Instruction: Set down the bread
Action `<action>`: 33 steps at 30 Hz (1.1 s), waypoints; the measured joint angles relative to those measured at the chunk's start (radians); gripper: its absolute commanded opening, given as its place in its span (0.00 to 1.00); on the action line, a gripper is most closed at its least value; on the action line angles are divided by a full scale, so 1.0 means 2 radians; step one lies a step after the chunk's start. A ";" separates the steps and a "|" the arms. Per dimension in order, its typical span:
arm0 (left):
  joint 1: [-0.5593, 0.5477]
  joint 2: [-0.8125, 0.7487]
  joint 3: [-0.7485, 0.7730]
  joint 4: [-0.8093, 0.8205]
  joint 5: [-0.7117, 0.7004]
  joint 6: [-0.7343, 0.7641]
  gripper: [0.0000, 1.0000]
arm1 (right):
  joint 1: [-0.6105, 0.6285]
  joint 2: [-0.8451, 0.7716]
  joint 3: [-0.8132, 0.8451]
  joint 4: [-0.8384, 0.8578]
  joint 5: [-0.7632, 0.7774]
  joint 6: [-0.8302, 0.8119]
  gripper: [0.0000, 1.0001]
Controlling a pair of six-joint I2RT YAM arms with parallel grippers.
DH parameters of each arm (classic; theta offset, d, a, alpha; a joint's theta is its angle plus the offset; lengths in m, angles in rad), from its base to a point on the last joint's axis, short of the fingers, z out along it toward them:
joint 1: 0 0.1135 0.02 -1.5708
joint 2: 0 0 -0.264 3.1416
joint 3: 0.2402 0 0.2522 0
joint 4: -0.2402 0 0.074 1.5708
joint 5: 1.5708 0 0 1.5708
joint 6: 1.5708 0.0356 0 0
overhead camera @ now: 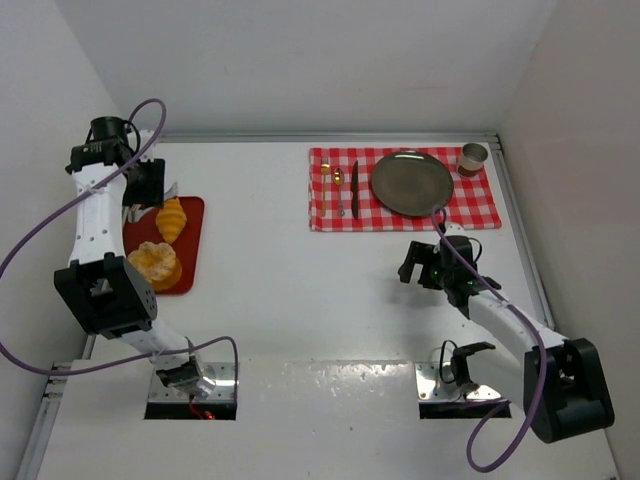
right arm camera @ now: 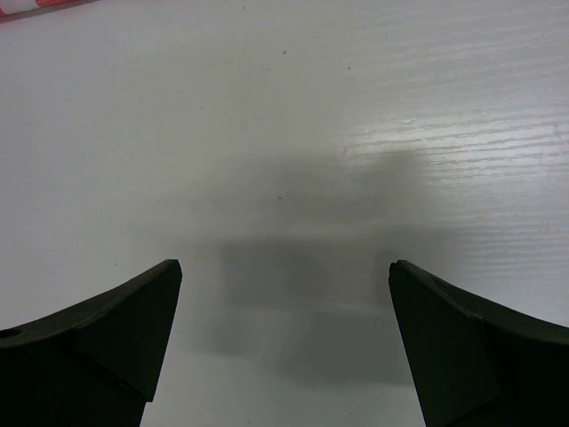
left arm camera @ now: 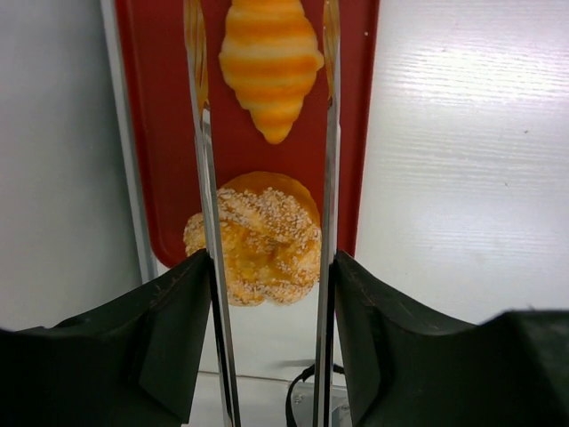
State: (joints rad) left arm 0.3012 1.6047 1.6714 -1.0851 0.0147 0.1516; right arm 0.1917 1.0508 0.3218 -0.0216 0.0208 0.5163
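Fingers (left arm camera: 133,338) on your left arm stand about halfway closed, clamped on the handles of a pair of silver metal tongs (left arm camera: 211,231), which run straight out ahead of them. The two thin blades reach forward along either side of the small golden-orange, ridged, crescent-shaped croissant (left arm camera: 271,62). They sit right at its flanks, but you cannot tell from the wrist view whether they actually pinch it. Nearer the fingers, between the same blades, lies the larger round, lumpy bun with a paler, seeded top (left arm camera: 258,240). Both pastries rest on the flat red rectangular tray (left arm camera: 160,133) at the left of the white surface (overhead camera: 300,300), the croissant at the far end and the bun at the near end.

Your right fingers (right arm camera: 98,329) are spread wide and hold nothing, hanging over bare surface just in front of the red-and-white checked cloth (overhead camera: 480,205). On that cloth, well apart from the tray, sit a round dark grey plate (overhead camera: 412,182), a dark knife (overhead camera: 354,185) beside it and a small brownish cup (overhead camera: 473,157) at the far right corner.
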 measured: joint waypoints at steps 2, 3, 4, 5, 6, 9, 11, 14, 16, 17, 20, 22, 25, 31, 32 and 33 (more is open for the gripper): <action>0.000 0.001 -0.010 0.008 0.007 0.004 0.60 | 0.000 0.010 0.006 0.000 -0.007 -0.003 1.00; 0.001 0.001 -0.014 0.011 0.009 0.006 0.60 | 0.000 0.016 0.010 0.000 -0.011 -0.004 1.00; 0.001 0.002 -0.017 0.014 0.010 0.008 0.60 | 0.000 0.020 0.014 0.000 -0.014 -0.004 1.00; 0.002 0.004 -0.019 0.016 0.010 0.011 0.60 | 0.000 0.024 0.018 0.000 -0.016 -0.004 1.00; 0.004 0.008 -0.020 0.019 0.010 0.013 0.61 | 0.000 0.027 0.022 0.000 -0.017 -0.004 1.00; 0.010 0.026 -0.020 0.027 0.007 0.020 0.63 | 0.000 0.032 0.030 0.000 -0.022 -0.003 1.00; 0.012 0.040 -0.020 0.031 0.004 0.026 0.64 | 0.000 0.032 0.031 -0.001 -0.024 -0.002 1.00; 0.014 0.058 -0.020 0.039 0.002 0.033 0.64 | 0.000 0.032 0.035 -0.011 -0.024 0.000 1.00; 0.015 0.068 -0.020 0.043 0.000 0.038 0.64 | 0.000 0.032 0.040 -0.024 -0.023 0.000 1.00; 0.016 0.070 -0.020 0.043 0.001 0.039 0.64 | 0.000 0.032 0.044 -0.033 -0.023 -0.001 1.00; 0.024 0.073 -0.023 0.052 0.010 0.046 0.64 | 0.001 0.031 0.059 -0.056 -0.023 -0.006 1.00; 0.028 0.073 -0.029 0.062 0.012 0.049 0.64 | 0.003 0.030 0.066 -0.062 -0.022 -0.010 1.00; 0.035 0.080 -0.036 0.068 0.016 0.051 0.64 | 0.007 0.023 0.072 -0.074 -0.020 -0.013 1.00; 0.037 0.117 -0.040 0.079 0.027 0.051 0.62 | 0.008 0.007 0.073 -0.092 -0.017 -0.013 1.00; 0.037 0.122 -0.042 0.080 0.031 0.051 0.60 | 0.008 0.004 0.073 -0.093 -0.016 -0.014 1.00; 0.037 0.125 -0.044 0.079 0.033 0.051 0.58 | 0.009 0.001 0.073 -0.095 -0.016 -0.013 1.00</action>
State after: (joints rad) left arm 0.3748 1.8538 1.5837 -0.9264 0.0814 0.2546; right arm 0.2089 1.0531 0.4671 -0.2123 -0.0109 0.4896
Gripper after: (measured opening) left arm 0.613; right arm 0.996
